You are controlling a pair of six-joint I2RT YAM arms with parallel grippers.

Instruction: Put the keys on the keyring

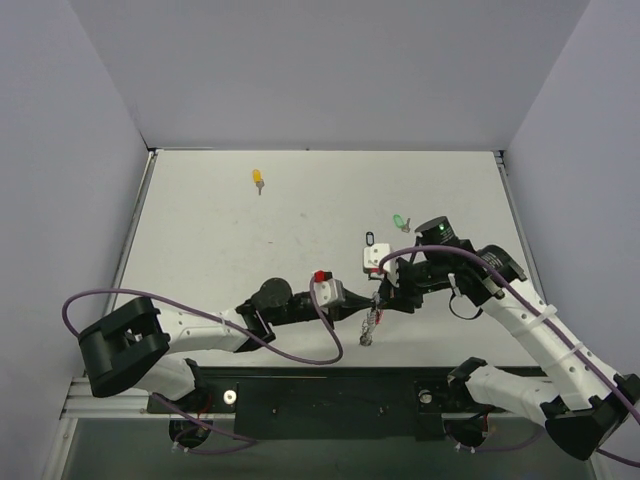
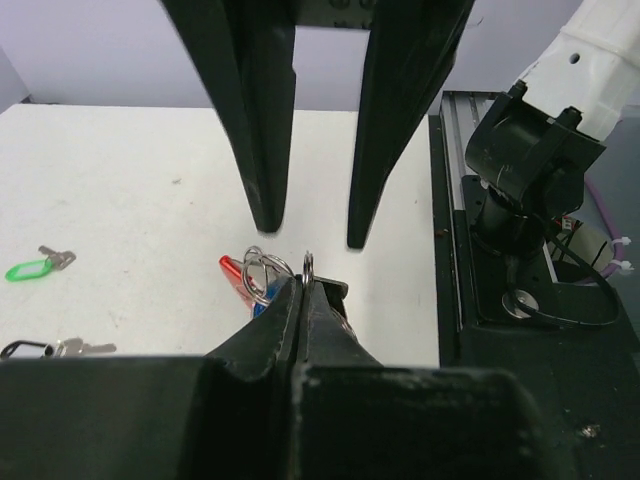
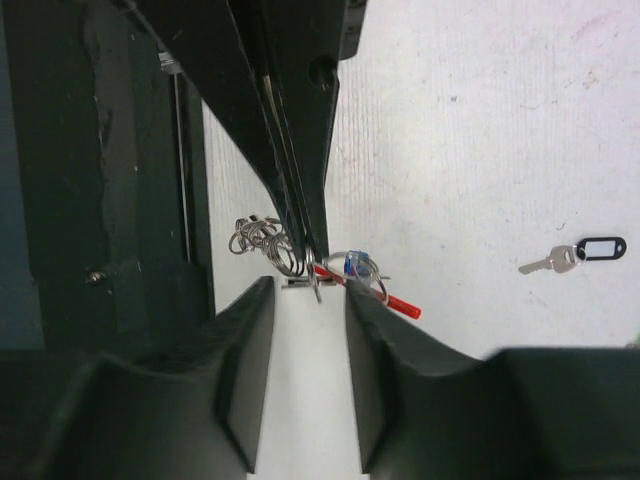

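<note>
Gleaming silver rings (image 3: 258, 236) cluster on red keyring (image 3: 402, 304).

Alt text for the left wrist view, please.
The left gripper is shut on a silver ring of the keyring, with the right gripper open just beyond it. A green-headed key lies on the table at left.

White table (image 1: 300, 200), pale grey walls (image 1: 330, 70)

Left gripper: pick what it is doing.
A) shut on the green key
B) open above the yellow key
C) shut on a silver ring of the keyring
C: the left gripper has its fingertips pressed together on a silver ring of the keyring.
</note>
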